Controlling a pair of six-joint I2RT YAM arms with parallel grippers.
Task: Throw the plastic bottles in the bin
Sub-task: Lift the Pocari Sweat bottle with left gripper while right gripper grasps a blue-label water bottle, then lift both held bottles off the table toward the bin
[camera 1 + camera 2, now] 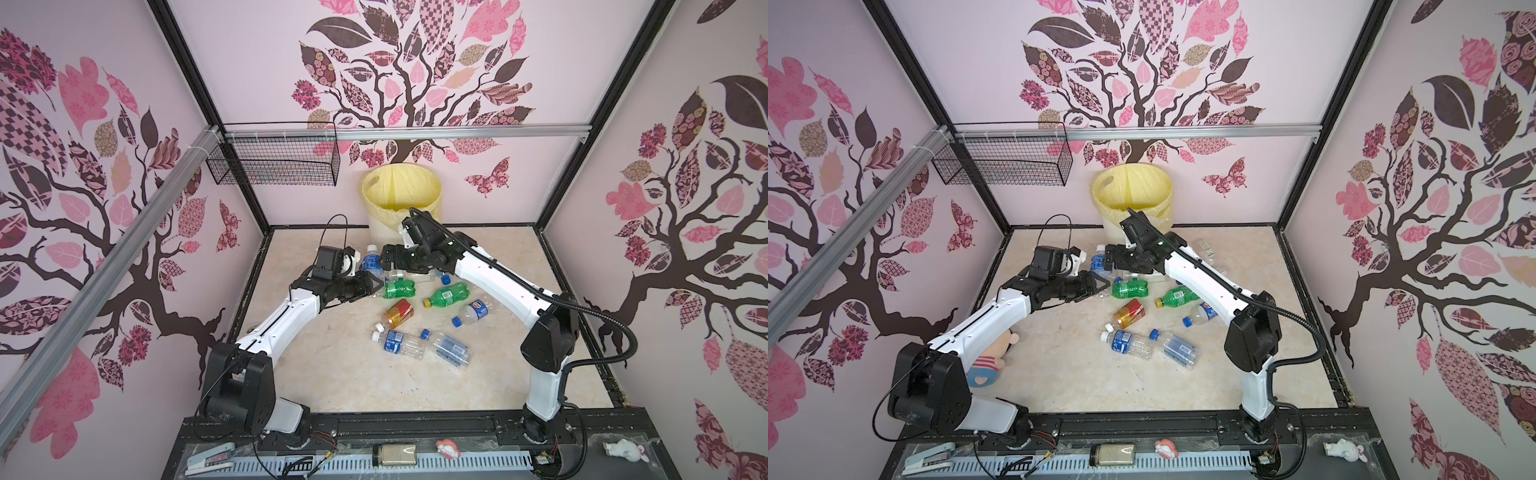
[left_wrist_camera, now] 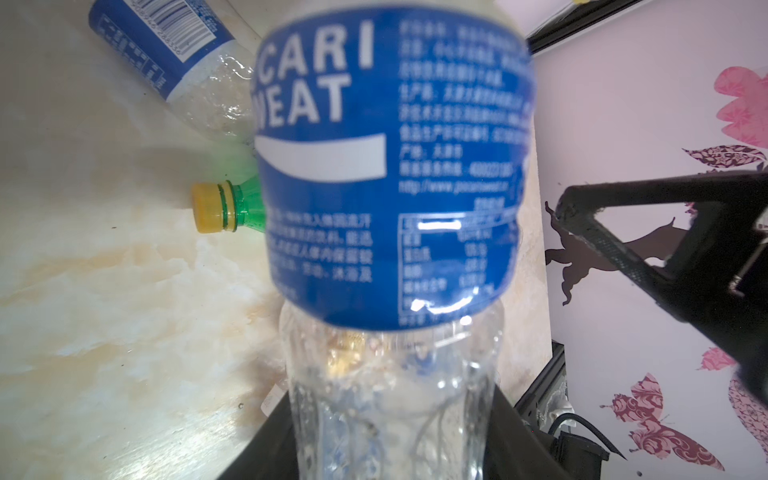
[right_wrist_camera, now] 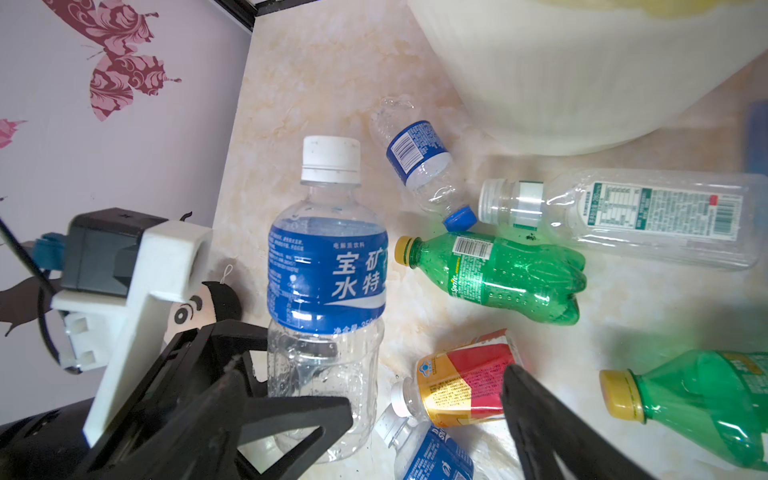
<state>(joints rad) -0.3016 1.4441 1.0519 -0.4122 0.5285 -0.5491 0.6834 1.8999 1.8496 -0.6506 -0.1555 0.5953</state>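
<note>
Past the tabletop's [image 1: 332,386] centre toward 12 o'clock, the left gripper [image 1: 376,286] clamps a clear bottle [image 1: 371,262], long axis and white cap [image 3: 331,160] pointing 12 o'clock at the bin [image 1: 368,189]. Its blue label [image 2: 374,166] reads "CARI WEAT" in the left wrist view; only the right wrist view shows "Sprite" on a green bottle [image 3: 498,274]. The right gripper's [image 3: 428,395] jaws stand apart.

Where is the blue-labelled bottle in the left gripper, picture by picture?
Top view: the blue-labelled bottle just left of centre, at the left gripper.
Top view: the bottle left of centre too.
Left wrist view: the bottle fills the middle, blurred.
Right wrist view: the bottle near the middle, beside a green bottle.
Landmark: the bin, behind it in both top views, cream wall in the right wrist view.
</note>
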